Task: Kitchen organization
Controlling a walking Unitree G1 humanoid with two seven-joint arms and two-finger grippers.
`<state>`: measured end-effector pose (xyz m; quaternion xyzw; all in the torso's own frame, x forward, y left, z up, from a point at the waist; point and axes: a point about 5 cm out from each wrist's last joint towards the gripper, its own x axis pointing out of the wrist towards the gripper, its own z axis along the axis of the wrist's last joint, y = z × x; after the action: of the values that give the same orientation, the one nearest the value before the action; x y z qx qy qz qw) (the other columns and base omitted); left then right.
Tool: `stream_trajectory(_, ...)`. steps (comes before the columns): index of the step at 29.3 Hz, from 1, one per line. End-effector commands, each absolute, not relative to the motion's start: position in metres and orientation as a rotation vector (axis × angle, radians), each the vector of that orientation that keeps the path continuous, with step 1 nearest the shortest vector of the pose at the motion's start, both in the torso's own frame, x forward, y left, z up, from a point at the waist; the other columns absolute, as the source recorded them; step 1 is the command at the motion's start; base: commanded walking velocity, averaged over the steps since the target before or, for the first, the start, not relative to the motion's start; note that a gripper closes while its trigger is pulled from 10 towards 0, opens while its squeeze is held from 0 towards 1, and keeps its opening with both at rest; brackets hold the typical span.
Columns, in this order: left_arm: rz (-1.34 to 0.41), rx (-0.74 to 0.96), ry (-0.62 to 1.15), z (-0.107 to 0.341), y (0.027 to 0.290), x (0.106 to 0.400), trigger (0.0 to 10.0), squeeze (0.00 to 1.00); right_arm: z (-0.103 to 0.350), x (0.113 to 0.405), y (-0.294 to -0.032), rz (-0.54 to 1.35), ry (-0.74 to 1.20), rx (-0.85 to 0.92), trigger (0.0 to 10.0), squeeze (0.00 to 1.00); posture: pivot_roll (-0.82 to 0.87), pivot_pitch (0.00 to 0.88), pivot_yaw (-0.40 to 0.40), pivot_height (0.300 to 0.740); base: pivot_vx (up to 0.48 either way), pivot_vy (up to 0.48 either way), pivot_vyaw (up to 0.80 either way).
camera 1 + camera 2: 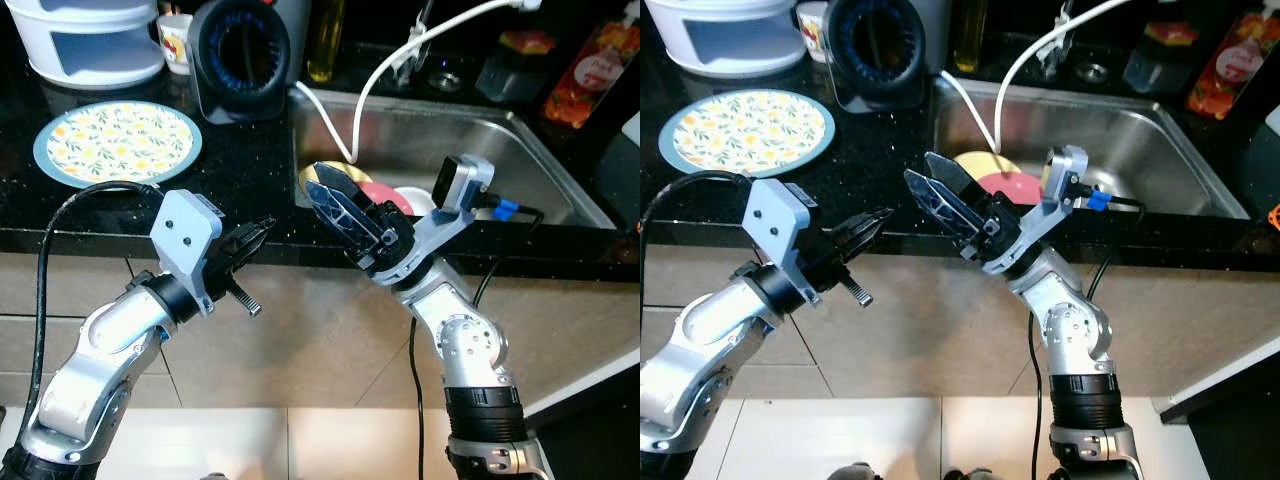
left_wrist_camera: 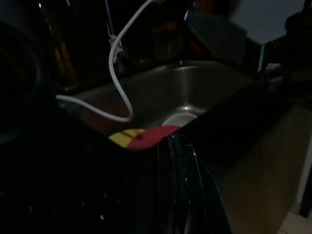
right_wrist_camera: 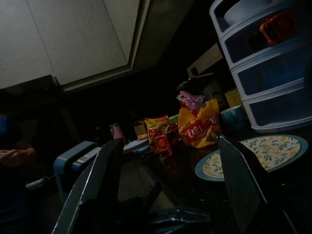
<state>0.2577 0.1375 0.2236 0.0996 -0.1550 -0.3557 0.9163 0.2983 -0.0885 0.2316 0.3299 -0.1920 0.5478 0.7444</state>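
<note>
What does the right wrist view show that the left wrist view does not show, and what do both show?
Right wrist view: the right gripper with its fingers spread open, the floral plate on the dark counter, a white drawer unit behind it, and yellow snack bags further along.

Left wrist view: the steel sink with a red plate and a yellow plate inside, and a white hose hanging into it.

Both: the dark counter and very dim lighting.

Both eye views look down on the counter and sink; left wrist faces that sink; right wrist faces the plate.
</note>
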Motion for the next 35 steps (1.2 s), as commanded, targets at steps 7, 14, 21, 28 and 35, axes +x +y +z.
stream_trajectory(7, -0.747, 0.194, -0.282, 0.206, 0.131, 0.267, 10.0, 0.0, 0.226, 0.309, -0.089, 1.129, -0.418, 0.76, 10.0, 0.0, 0.24, 0.0, -0.102, 0.74, 0.0, 0.0, 0.0)
stream_trajectory(14, -0.738, 0.181, -0.264, 0.193, 0.129, 0.277, 10.0, 0.0, 0.216, 0.313, -0.086, 1.103, -0.382, 0.741, 10.0, 0.0, 0.23, 0.0, -0.12, 0.74, 0.0, 0.0, 0.0)
stream_trajectory(21, -0.715, 0.167, -0.275, 0.19, 0.127, 0.287, 10.0, 0.0, 0.21, 0.323, -0.089, 1.039, -0.345, 0.707, 10.0, 0.0, 0.22, 0.0, -0.136, 0.74, 0.0, 0.0, 0.0)
stream_trajectory(28, -0.749, 0.164, -0.242, 0.173, 0.122, 0.281, 10.0, 0.0, 0.195, 0.303, -0.087, 1.203, -0.308, 0.67, 10.0, 0.0, 0.23, 0.0, -0.131, 0.74, 0.0, 0.0, 0.0)
stream_trajectory(35, -0.695, 0.205, -0.281, 0.186, 0.135, 0.281, 10.0, 0.0, 0.195, 0.315, -0.078, 1.142, -0.294, 0.662, 10.0, 0.0, 0.26, 0.0, -0.138, 0.74, 0.0, 0.0, 0.0)
